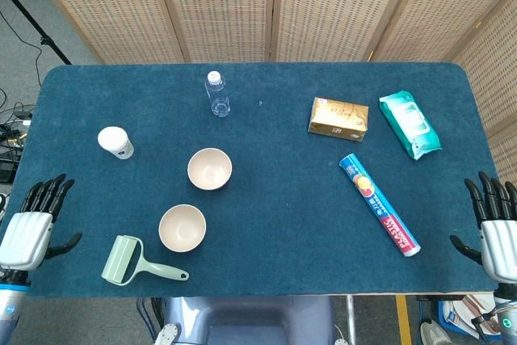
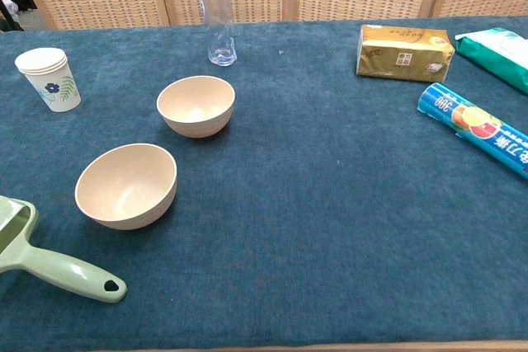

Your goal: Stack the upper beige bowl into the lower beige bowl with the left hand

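Two beige bowls stand upright and apart on the blue table. The upper bowl (image 1: 210,169) (image 2: 196,105) is further from me; the lower bowl (image 1: 182,228) (image 2: 126,185) is nearer and slightly left. Both are empty. My left hand (image 1: 32,220) hovers at the table's left edge, fingers spread, holding nothing, well left of the lower bowl. My right hand (image 1: 498,228) hangs at the right edge, fingers spread and empty. Neither hand shows in the chest view.
A green lint roller (image 1: 129,261) (image 2: 49,261) lies just left of the lower bowl. A paper cup (image 1: 116,142) (image 2: 49,78) and a clear bottle (image 1: 216,93) (image 2: 216,16) stand behind. A gold pack (image 1: 338,118), a wipes pack (image 1: 409,124) and a blue roll (image 1: 380,204) lie right.
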